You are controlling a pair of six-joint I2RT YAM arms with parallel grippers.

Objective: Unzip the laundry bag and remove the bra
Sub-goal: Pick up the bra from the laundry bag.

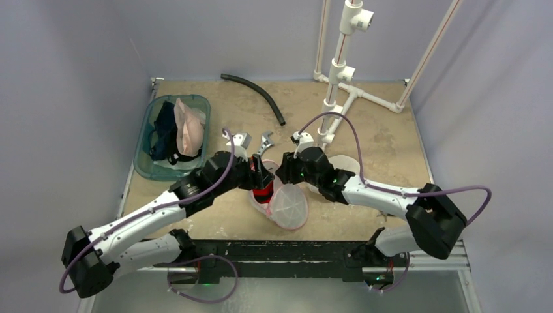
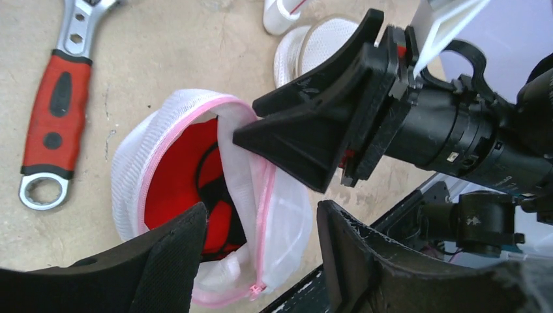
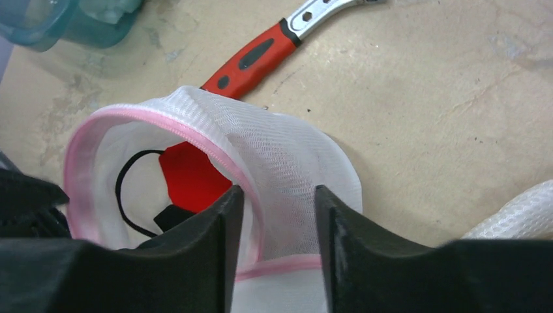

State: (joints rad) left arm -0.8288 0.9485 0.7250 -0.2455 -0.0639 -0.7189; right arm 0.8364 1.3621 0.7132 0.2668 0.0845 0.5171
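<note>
I found the laundry bag (image 1: 290, 207) lying on the bench (image 1: 378, 130) between the two arms, its pink zip parted; the red bra (image 2: 176, 186) sat inside the bag, showing through the open mouth. The left pincer (image 2: 261, 215) stood spread over the bag's rim, with nothing between its fingers; the right pincer (image 3: 277, 192) was likewise spread, straddling the bag's raised mesh wall. A red-handled wrench (image 2: 52, 111) lay just beyond the bag; a teal bin (image 1: 145, 147) of clothes stood well to the bag's left.
</note>
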